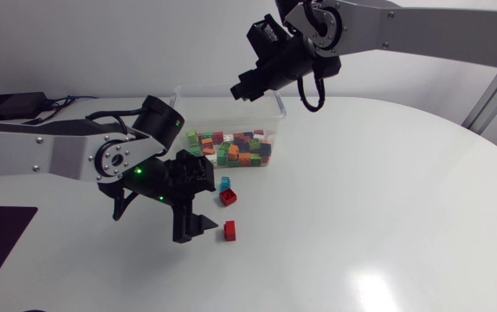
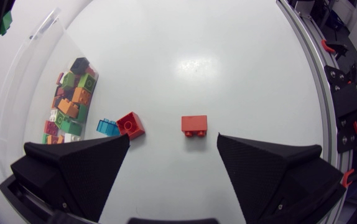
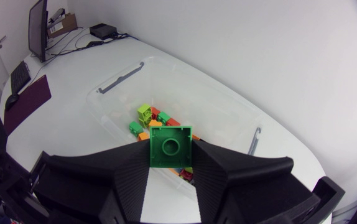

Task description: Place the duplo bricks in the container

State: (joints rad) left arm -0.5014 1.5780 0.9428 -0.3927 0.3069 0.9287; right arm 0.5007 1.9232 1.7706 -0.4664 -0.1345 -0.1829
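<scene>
Bricks (image 1: 231,149) in mixed colours (green, orange, red, purple) lie heaped at one end of container (image 1: 179,91), a clear plastic tub. R arm (image 1: 404,30) hangs over container. R jaws pinch green brick (image 3: 170,147) from two sides, above the heap. Its square face w/ one round ring at centre is turned toward the wrist cam; no long axis to tell.

On desk (image 1: 387,199), just outside container's wall, sit translucent blue brick (image 2: 107,127) and red square brick (image 2: 130,125), hollow underside up, apparently touching. Farther from container lies red oblong brick (image 2: 194,125), on its side, two studs pointing at L jaws, long axis crosswise to them. L jaws are spread wide w/ nothing held, the oblong brick just ahead of their gap.
</scene>
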